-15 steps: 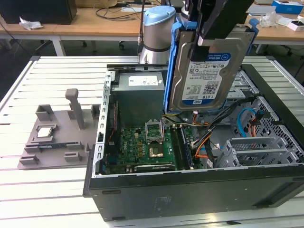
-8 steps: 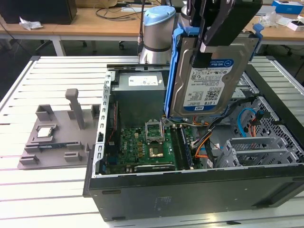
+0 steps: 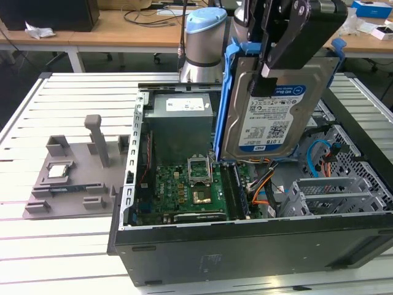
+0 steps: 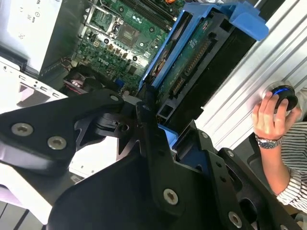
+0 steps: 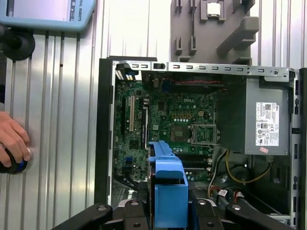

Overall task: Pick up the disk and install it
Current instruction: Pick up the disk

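Above the open computer case (image 3: pixel 245 246), the disk (image 3: pixel 270 117) is held tilted on edge, clamped between the fingers (image 3: pixel 288 40). It is kept clear of the motherboard (image 3: pixel 184 190) and drive cage (image 3: pixel 338 190), with open room beneath. A blue-and-white barcoded label is carried on its face.

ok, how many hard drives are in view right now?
1. The disk is clamped on edge, nearly upright, in the tool above the open PC case, towards the exterior view's right. Others may sit hidden inside the drive cage.
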{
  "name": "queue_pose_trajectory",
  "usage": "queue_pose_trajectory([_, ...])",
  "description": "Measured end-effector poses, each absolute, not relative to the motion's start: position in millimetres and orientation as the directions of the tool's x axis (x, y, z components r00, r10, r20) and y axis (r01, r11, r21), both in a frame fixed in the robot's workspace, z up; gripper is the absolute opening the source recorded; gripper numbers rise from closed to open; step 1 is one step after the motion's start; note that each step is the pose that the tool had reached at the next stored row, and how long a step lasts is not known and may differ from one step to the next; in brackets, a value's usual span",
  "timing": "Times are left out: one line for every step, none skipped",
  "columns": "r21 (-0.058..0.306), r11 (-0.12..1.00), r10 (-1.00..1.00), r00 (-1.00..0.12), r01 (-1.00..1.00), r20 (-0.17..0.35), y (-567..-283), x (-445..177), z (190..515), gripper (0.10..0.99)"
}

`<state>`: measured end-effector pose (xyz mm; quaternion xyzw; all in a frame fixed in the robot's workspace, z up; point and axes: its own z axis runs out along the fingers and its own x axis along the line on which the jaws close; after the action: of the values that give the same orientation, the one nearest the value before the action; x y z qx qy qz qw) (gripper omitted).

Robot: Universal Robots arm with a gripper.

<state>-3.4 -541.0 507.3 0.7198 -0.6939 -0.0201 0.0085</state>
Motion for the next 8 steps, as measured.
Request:
queue_pose_trajectory([0.040, -0.037, -0.999, 0.036, -0.999, -0.017, -542.3, -3.4, 507.1, 0.369])
queue_pose_trajectory([0.040, -0.037, -0.999, 0.036, -0.999, -0.017, -543.7, -3.4, 506.9, 0.369])
queue_pose_trajectory([0.040, -0.037, -0.999, 0.036, -0.999, -0.017, -545.2, -3.4, 506.6, 0.369])
queue_pose_trajectory([0.040, -0.037, -0.999, 0.036, -0.999, -0.017, -546.5, -3.4, 506.4, 0.369])
queue_pose_trajectory([0.040, -0.037, -0.999, 0.036, -0.999, -0.017, -547.8, -3.4, 506.2, 0.369])
queue_pose_trajectory([0.040, -0.037, -0.999, 0.036, -0.999, -0.017, -549.4, -3.4, 505.9, 0.369])
queue_pose_trajectory([0.040, -0.037, -0.999, 0.036, -0.999, -0.017, -550.8, -3.4, 505.7, 0.369])
queue_pose_trajectory([0.040, -0.037, -0.999, 0.036, -0.999, -0.017, -552.2, -3.4, 505.4, 0.369])
